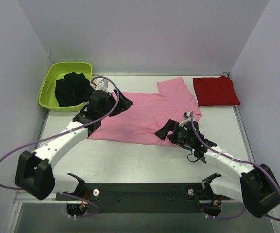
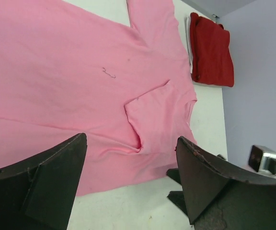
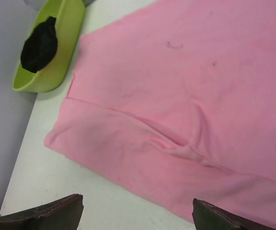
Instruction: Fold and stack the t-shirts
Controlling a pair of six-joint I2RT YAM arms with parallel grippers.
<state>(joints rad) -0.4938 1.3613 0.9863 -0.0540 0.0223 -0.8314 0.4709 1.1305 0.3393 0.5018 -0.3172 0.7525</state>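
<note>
Pink t-shirt [image 1: 147, 116] lies spread flat mid-worktop, red t-shirt [image 1: 216, 91] folded at the far right corner; left gripper [image 1: 124, 101] and right gripper [image 1: 163, 132] hover wide open, empty; cloth judged limp, light, best pinched at edge corners.

— Can any text, label, brand or number be read anywhere in the three views?
— None can be read (not on the cloth, nor on anything else shown).
— And the small dark squiggle [image 2: 109, 72] seen on the pink t-shirt [image 2: 56, 72]?
— No letter or number can be made out in it; only a thin curled mark is seen.
</note>
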